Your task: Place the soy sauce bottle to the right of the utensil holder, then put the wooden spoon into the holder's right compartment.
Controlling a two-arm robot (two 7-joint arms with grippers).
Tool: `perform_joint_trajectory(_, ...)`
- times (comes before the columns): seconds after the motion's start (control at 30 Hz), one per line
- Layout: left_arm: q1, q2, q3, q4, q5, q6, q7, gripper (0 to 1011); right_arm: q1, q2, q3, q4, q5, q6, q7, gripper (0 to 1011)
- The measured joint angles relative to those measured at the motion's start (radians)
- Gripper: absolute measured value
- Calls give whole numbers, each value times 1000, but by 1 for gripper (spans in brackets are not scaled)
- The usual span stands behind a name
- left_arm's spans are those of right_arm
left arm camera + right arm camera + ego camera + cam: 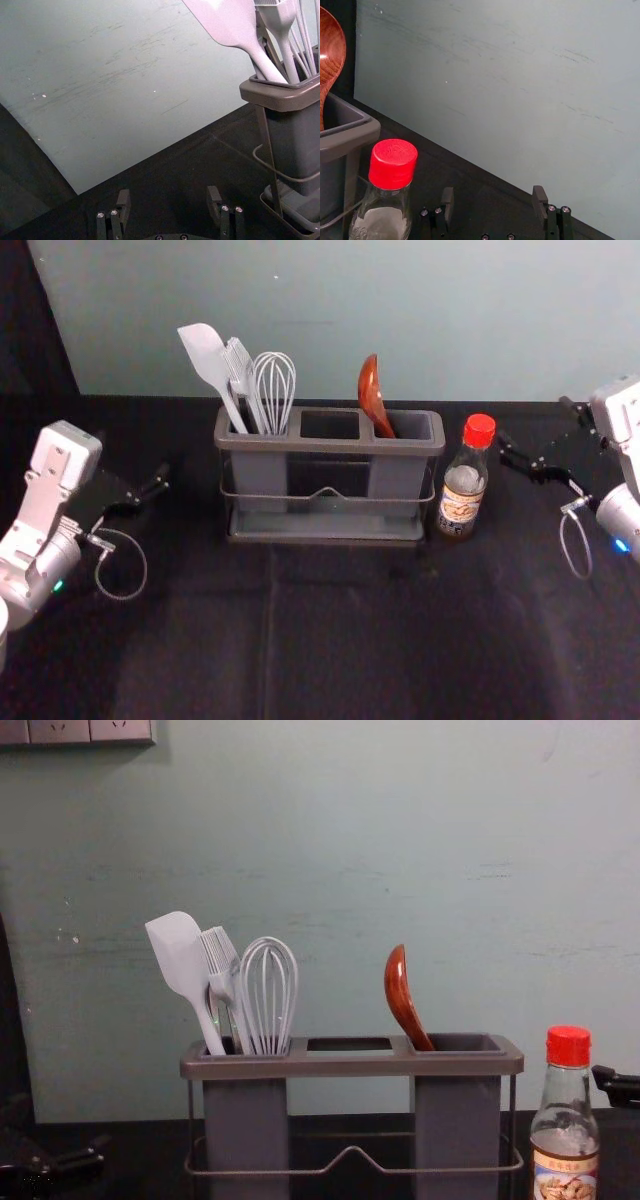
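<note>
Left gripper (135,462) is off the utensil holder's left side, open and empty; the left wrist view shows this left gripper (168,200) with its fingers apart. Right gripper (535,425) is to the right of the soy sauce bottle (462,490); in the right wrist view the right gripper (493,199) is open with nothing between its fingers. The red-capped bottle stands upright just right of the grey utensil holder (330,445). The wooden spoon (399,990) leans in the holder's right compartment, bowl up, its lower handle hidden inside.
A white spatula (181,960), a brush (222,960) and a whisk (268,985) stand in the holder's left compartment. Behind the dark-covered table (340,640) rises a pale wall (330,320). A wall socket panel (75,730) is at the chest view's upper left.
</note>
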Motion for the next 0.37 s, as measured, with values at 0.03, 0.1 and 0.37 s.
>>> perform_joint_trajectory(0.03, 0, 0, 0, 0, 0, 0, 0, 1005, 0, 0, 0, 0, 0, 0, 0, 1004)
perform_joint_trajectory(0.1, 0, 0, 0, 0, 0, 0, 0, 1005, 0, 0, 0, 0, 0, 0, 0, 1004)
perform_joint_trajectory(0.37, 0, 0, 0, 0, 0, 0, 0, 1005, 0, 0, 0, 0, 0, 0, 0, 1004)
